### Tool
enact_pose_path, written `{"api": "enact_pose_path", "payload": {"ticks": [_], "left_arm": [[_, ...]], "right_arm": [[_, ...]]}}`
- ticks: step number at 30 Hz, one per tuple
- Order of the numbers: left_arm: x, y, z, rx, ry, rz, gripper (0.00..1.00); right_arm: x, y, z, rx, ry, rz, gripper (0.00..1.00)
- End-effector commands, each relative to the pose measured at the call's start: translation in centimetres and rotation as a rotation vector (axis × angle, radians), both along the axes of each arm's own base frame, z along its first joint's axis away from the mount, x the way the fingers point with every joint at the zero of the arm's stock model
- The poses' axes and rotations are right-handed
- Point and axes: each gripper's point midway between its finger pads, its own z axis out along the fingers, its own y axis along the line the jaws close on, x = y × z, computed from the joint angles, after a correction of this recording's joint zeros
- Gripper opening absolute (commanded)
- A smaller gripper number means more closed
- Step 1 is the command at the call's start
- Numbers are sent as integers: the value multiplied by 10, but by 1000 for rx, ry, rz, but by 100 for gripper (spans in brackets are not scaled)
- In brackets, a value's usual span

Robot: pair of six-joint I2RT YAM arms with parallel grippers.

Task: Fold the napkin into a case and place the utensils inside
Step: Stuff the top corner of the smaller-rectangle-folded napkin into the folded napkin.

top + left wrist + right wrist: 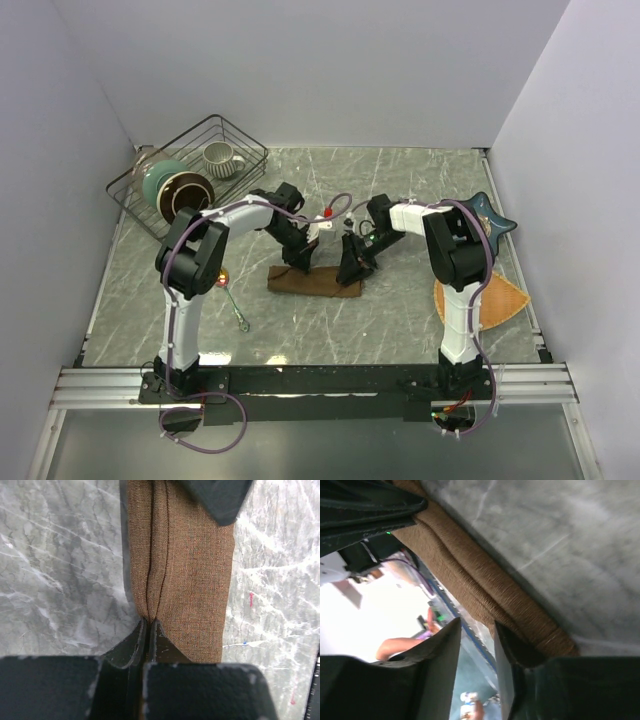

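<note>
The dark-brown napkin [315,285] lies folded into a narrow strip on the marble table, between the two arms. My left gripper [298,262] is shut on the folded edge near the strip's middle. In the left wrist view the gripper [149,621] pinches the layered fold of the napkin [195,570]. My right gripper [350,270] is at the strip's right end. In the right wrist view the gripper [476,625] is open, one finger against the end of the napkin [485,580]. A spoon [237,305] with a gold-orange bowl lies left of the napkin. No fork shows clearly.
A black wire basket [245,140] at the back left holds a mug [220,157] and bowls [172,187]. A dark star-shaped dish [495,215] sits at the right, and an orange-tan woven mat [500,300] lies in front of it. White walls enclose the table.
</note>
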Motion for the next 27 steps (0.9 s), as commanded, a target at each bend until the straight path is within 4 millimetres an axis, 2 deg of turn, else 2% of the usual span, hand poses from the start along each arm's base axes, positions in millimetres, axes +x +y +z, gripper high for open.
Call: {"api": "enact_pose_path", "payload": {"ticks": [1,3,4,5,6,9,13,19,27], "left_arm": [[7,-9,23,-61,-164,-67,1],[8,-11,30,-77,-211,-82,1],[8,-12,32,-82,-225,-87,1],[6,-14,35,-88,-238,-95,1],[7,-15,36,-91,-255,-103,1],[6,-19,43,-109,-300,-124,1],[2,-23,49,-130,-349,-153,1],[-2,-24,56,-145,-376,-172,1],[-4,-24,61,-166,-408,-191,1]], "right_arm": [[17,-11,46,19,-190,88,53],[20,-14,61,41,-213,110,62],[29,-12,70,54,-251,115,64],[33,-12,72,55,-256,121,67],[39,-11,80,61,-289,137,73],[52,-7,84,60,-328,150,76],[63,-1,71,34,-362,172,77],[47,19,57,55,-380,281,79],[25,35,44,84,-349,316,80]]}}
